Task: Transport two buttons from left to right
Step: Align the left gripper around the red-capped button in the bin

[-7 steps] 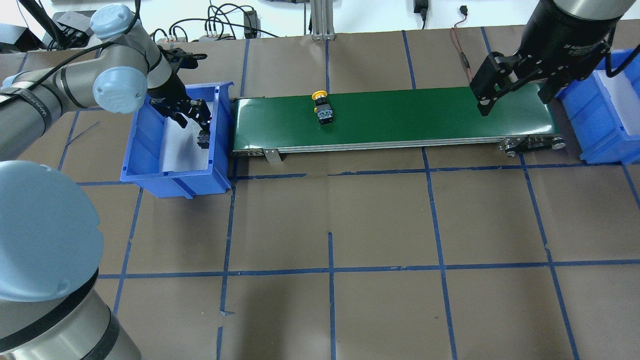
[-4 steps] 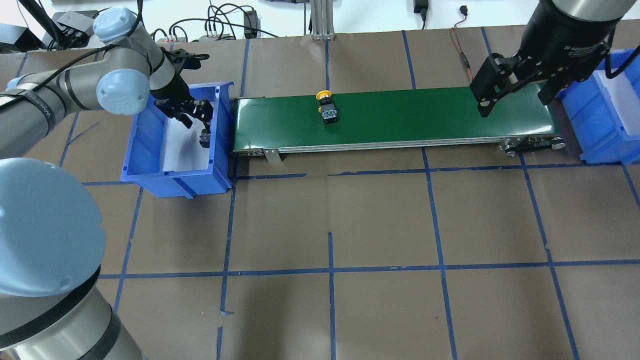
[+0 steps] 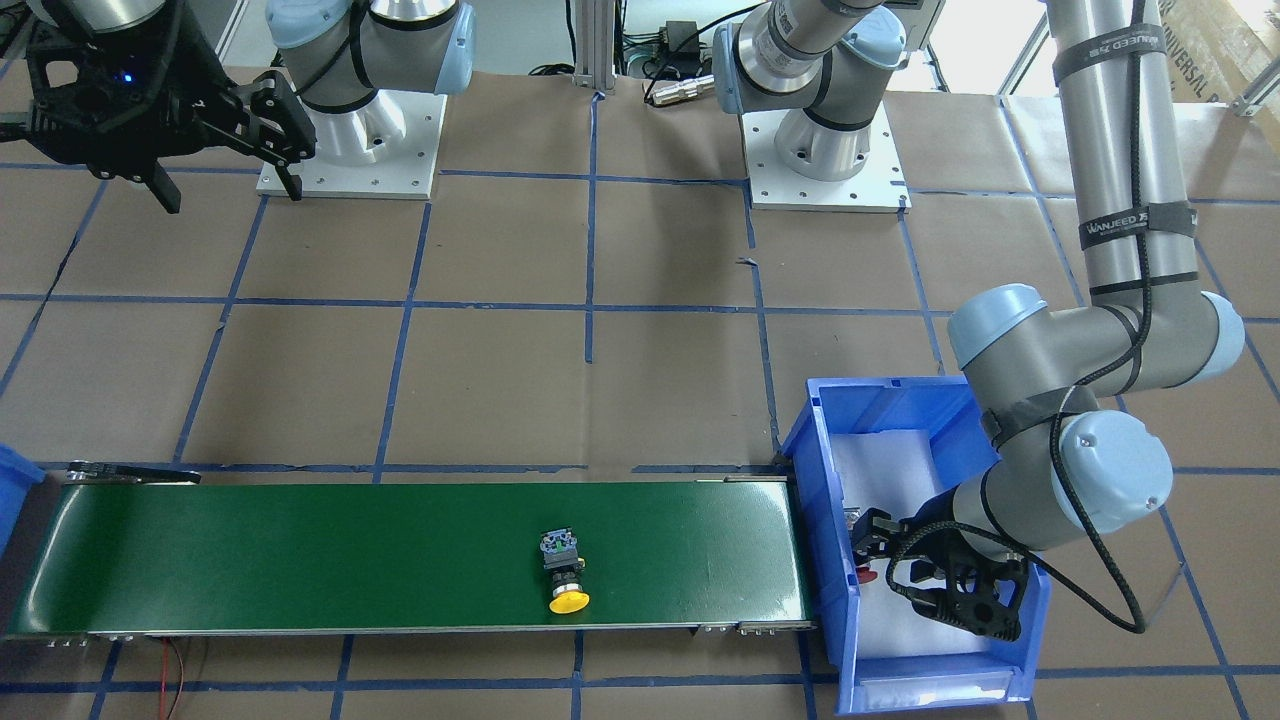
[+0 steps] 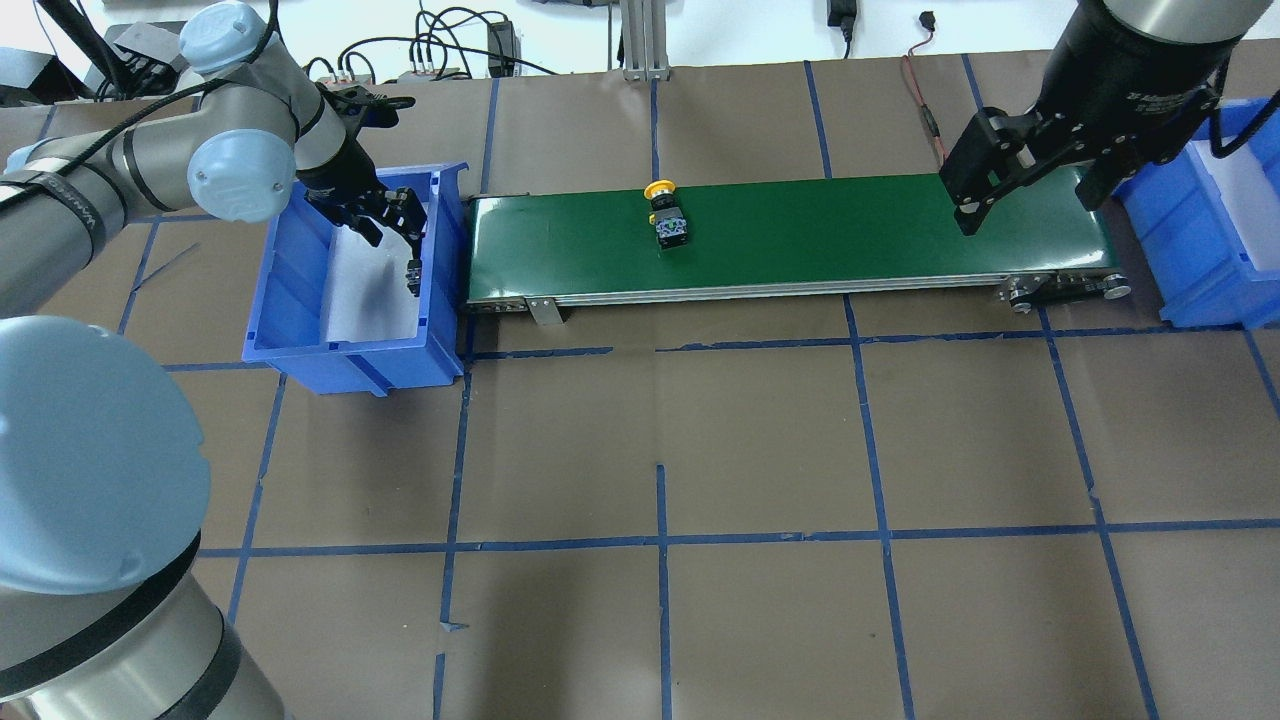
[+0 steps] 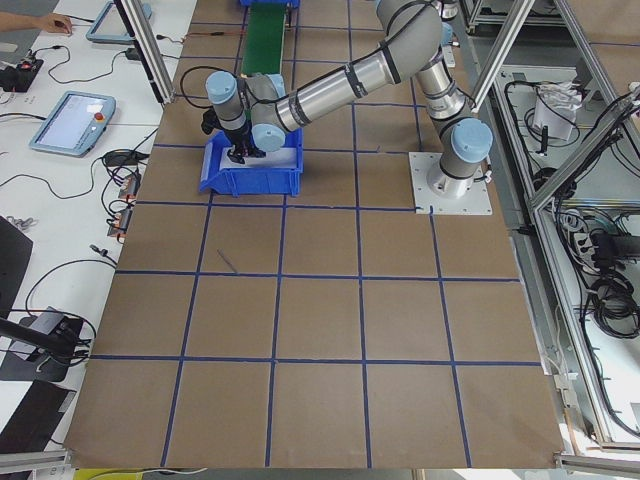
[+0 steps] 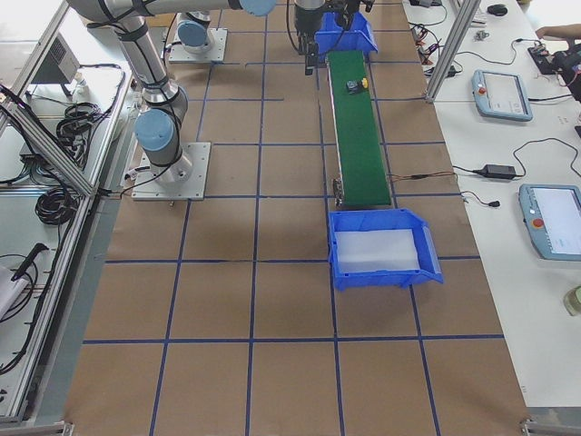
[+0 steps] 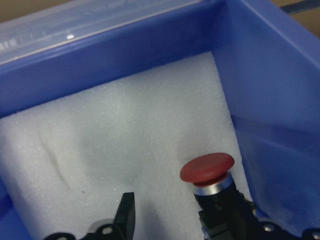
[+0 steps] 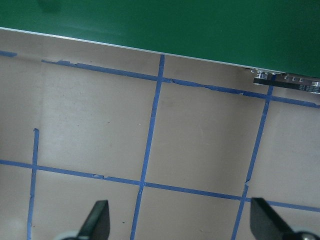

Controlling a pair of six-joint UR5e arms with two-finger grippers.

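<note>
Judged unfinished, with both buttons short of the right blue bin point(image 4: 1200, 300). Saw the yellow-capped button point(image 4: 668, 222) midway along the green conveyor belt point(image 4: 800, 235), and the right gripper point(image 4: 1030, 208) wide open and empty above the table beside the belt. Saw the red-capped button point(image 7: 207, 170) in the left blue bin point(image 4: 290, 280), between the parted fingers of the left gripper point(image 4: 392, 232).

Yellow-cap button point(image 4: 668, 216) on side, mid green belt point(image 4: 850, 230); red-cap button point(image 7: 207, 169) inside blue bin point(image 7: 265, 75).

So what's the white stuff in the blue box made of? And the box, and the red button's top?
White pad: looks like foam, matte and grainy, with soft dents. Blue box: probably hard plastic, smooth walls with a slight shine. Red button top: likely plastic too, smooth and evenly coloured; the ring under it looks like shiny metal, maybe silvered plastic.
</note>
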